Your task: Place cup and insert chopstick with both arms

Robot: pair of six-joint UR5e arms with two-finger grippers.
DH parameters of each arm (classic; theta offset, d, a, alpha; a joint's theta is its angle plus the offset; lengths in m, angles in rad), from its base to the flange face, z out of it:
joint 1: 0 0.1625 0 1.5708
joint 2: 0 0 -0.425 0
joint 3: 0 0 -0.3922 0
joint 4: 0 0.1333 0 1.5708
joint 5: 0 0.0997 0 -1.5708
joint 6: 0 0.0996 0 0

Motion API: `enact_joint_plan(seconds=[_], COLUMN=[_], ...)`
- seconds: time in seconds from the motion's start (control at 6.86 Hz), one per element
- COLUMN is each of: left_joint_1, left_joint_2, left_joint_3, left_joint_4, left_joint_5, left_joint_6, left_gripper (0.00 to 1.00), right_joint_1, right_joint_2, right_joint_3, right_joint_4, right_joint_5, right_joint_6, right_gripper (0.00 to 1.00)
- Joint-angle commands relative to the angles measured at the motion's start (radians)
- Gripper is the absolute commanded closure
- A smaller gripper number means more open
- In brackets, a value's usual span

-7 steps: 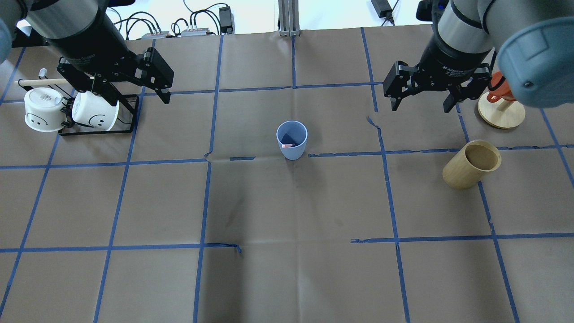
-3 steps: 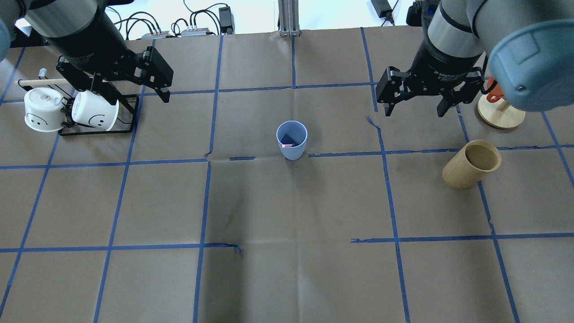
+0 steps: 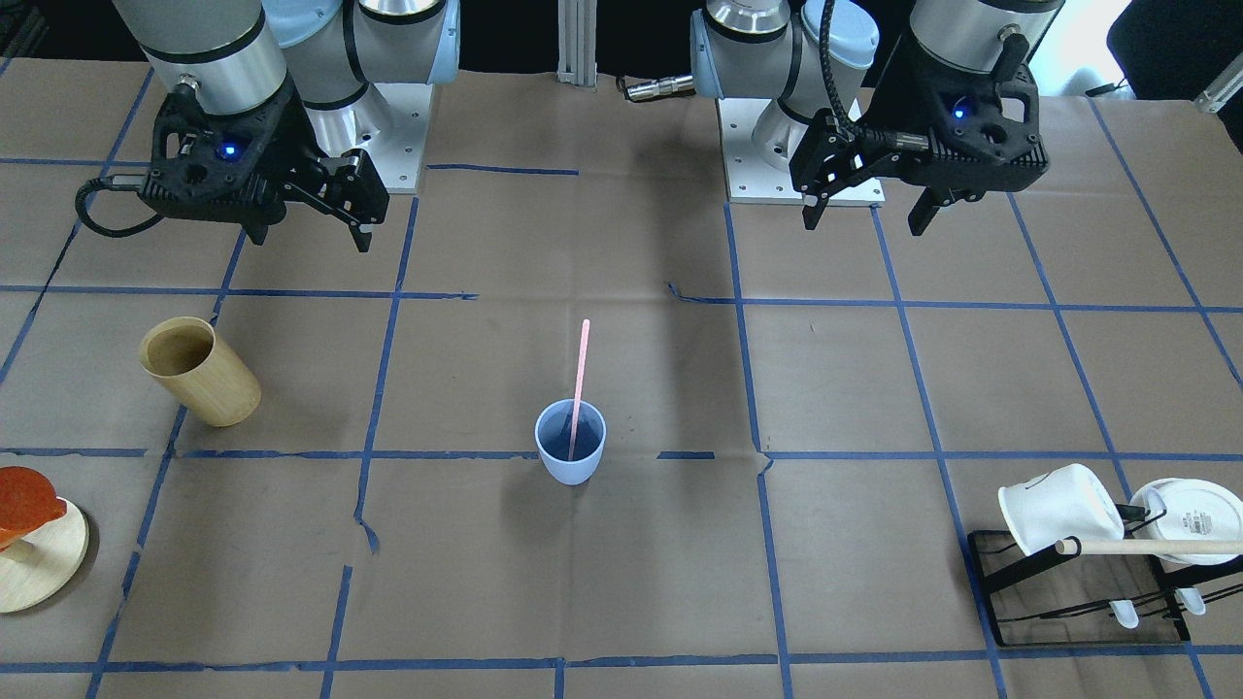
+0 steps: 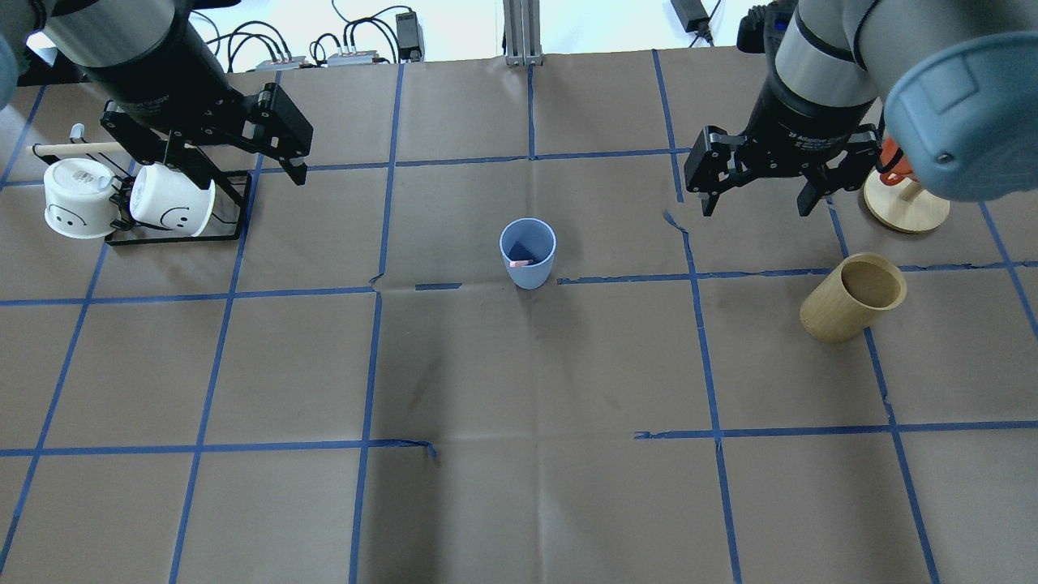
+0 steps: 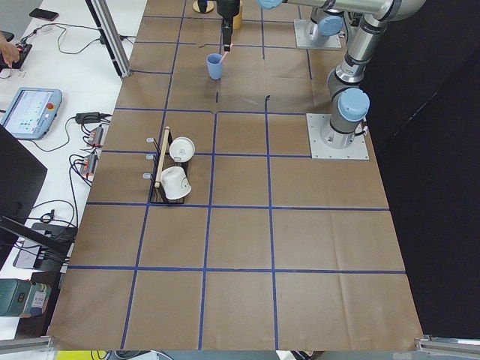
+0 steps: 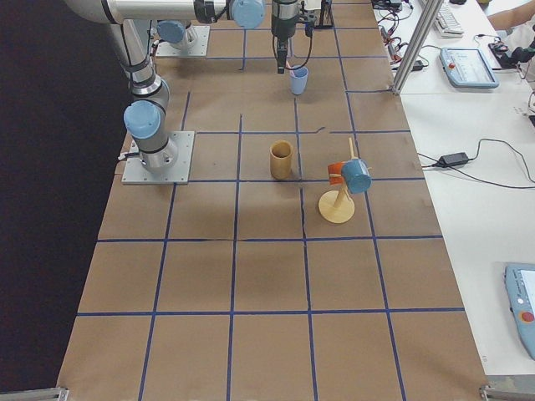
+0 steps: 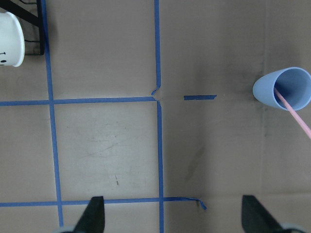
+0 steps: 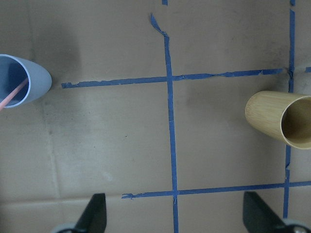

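Observation:
The light-blue cup [image 4: 528,253] stands upright near the table's middle; it also shows in the front view [image 3: 570,447]. The pale-pink chopstick [image 3: 581,374] stands in it, leaning against the rim toward the robot, and shows in the left wrist view [image 7: 297,118]. My left gripper [image 4: 251,180] is open and empty, hovering far to the cup's left beside the mug rack. My right gripper [image 4: 758,209] is open and empty, hovering to the cup's right. Both wrist views show wide-apart fingertips [image 7: 95,213] [image 8: 95,213] over bare paper.
A tan wooden cup [image 4: 851,296] stands at the right. A round wooden stand [image 4: 906,207] with an orange piece is behind it. Two white mugs [image 4: 170,201] hang on a black rack [image 4: 231,212] with a wooden dowel at far left. Blue tape lines cross the brown paper.
My right gripper has shifted a little, first toward the table's middle, then back and slightly nearer the tan cup. The left arm, cup and chopstick have not moved.

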Motion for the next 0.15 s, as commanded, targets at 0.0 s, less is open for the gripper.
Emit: enact_joint_plan(seconds=[0.0], left_joint_1=[0.000], left_joint_2=[0.000], left_joint_3=[0.002], left_joint_4=[0.000], left_joint_5=[0.000], left_joint_6=[0.000], left_gripper=[0.00], right_joint_1=[0.000], right_joint_2=[-0.001], right_joint_3=[0.018], right_joint_4=[0.004], right_joint_5=[0.005], right_joint_6=[0.010], right_gripper=[0.01])
